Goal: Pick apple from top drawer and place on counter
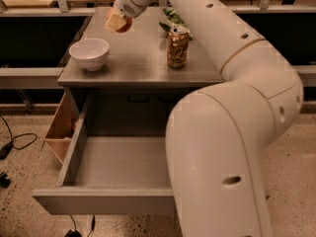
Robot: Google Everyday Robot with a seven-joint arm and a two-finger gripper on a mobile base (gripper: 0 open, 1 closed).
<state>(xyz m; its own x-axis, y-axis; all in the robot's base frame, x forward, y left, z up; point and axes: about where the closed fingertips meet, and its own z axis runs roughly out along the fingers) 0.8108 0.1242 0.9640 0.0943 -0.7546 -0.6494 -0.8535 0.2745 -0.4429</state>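
1. Apple (125, 26) sits clamped between my fingers: my gripper (118, 22) is closed on it, hovering above the back of the counter (138, 65), beyond the white bowl (90, 53).
2. The top drawer (123, 164) hangs open and holds nothing I can see, so I judge that only the placing is left.
3. I want to descend straight down onto bare grey surface between the bowl and the soda can (177, 47), touching neither.
4. I should release only when the apple's underside meets the counter; dropped from height, it would likely roll.
5. I should open just enough to free it, then lift vertically so my fingers do not nudge it toward the edge.
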